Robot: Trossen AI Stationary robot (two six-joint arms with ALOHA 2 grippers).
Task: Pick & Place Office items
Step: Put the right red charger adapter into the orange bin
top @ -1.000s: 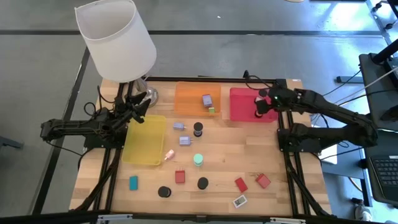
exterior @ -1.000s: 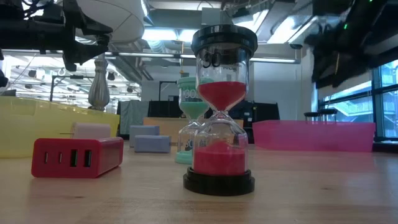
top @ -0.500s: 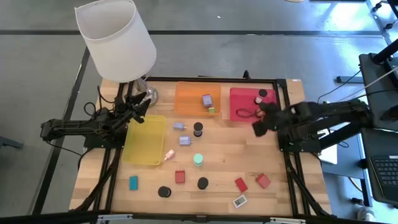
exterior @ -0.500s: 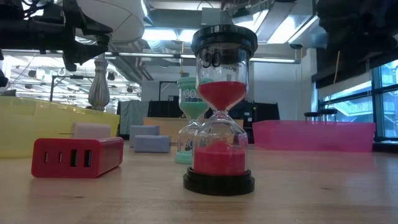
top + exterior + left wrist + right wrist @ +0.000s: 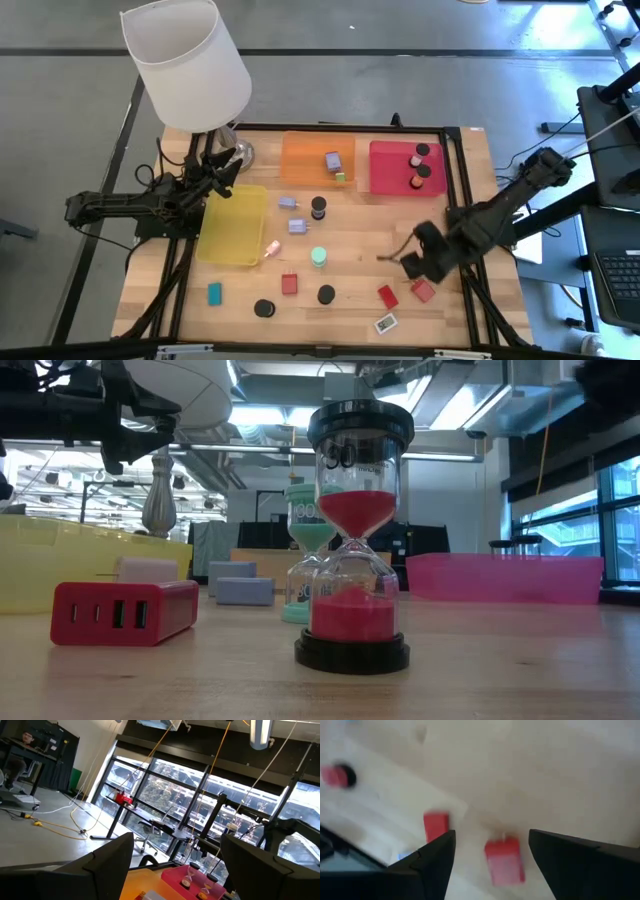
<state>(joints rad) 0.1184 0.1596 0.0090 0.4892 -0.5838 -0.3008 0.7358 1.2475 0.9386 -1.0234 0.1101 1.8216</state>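
My right gripper hangs open above the table's near right part, pointing down. In the right wrist view, my right gripper has two red blocks on the wood below it and touches neither. In the high view these red blocks lie flat by a white tag. Two black-topped hourglasses stand in the red tray. My left gripper waits open at the far left by the lamp's base, and its wrist view shows my left gripper holding nothing.
The yellow tray lies at the left. The orange tray at the back holds a lavender block. Lavender blocks, a mint cylinder, a pink bit, a teal block, a red block and black discs lie mid-table. A white-shaded lamp stands far left.
My right gripper has swung from above the red tray toward the table's near edge and down, and has tipped to point more steeply down. It now hangs over the red blocks at the near right. A second hourglass now shows standing in the red tray where the gripper was.
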